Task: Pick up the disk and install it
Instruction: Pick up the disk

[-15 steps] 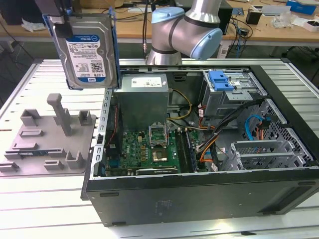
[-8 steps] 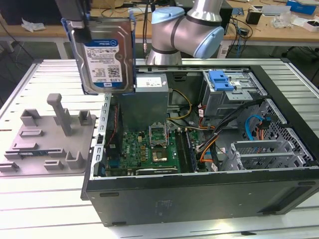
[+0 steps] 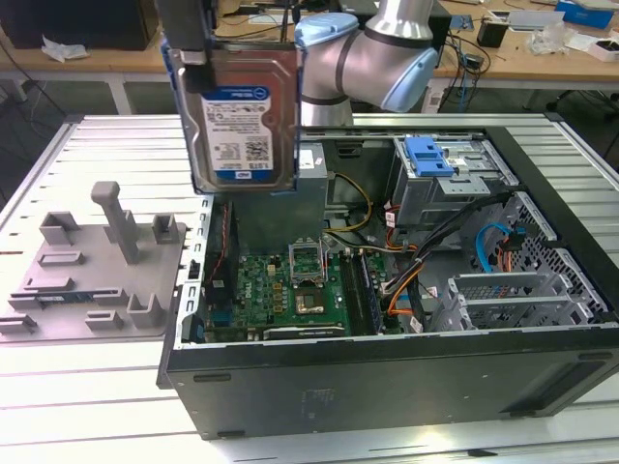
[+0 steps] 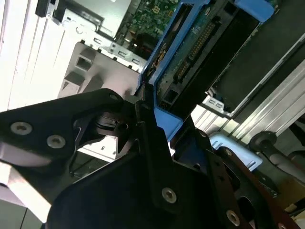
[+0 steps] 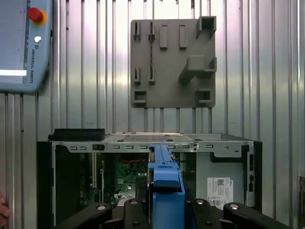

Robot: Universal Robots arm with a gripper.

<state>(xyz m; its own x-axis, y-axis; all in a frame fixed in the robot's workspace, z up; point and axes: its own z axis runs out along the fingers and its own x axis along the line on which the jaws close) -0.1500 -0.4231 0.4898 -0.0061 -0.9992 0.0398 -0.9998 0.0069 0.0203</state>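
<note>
Pickup looks done: the tool [image 4: 145,121] is clamped on the disk [image 3: 247,116], which hangs upright above the open computer case [image 3: 387,377], not yet installed.

Disk [image 3: 242,108]: silver, blue-and-white label, blue rail
Fixture [image 3: 102,280]: plain grey
Motherboard [image 3: 282,282]: green
Table [image 3: 87,396]: ribbed pale metal

Open computer case [image 3: 387,379] on the ribbed table [image 3: 87,406], green motherboard [image 3: 290,285] inside; grey fixture [image 3: 97,280] just beside, exterior view's left.
</note>
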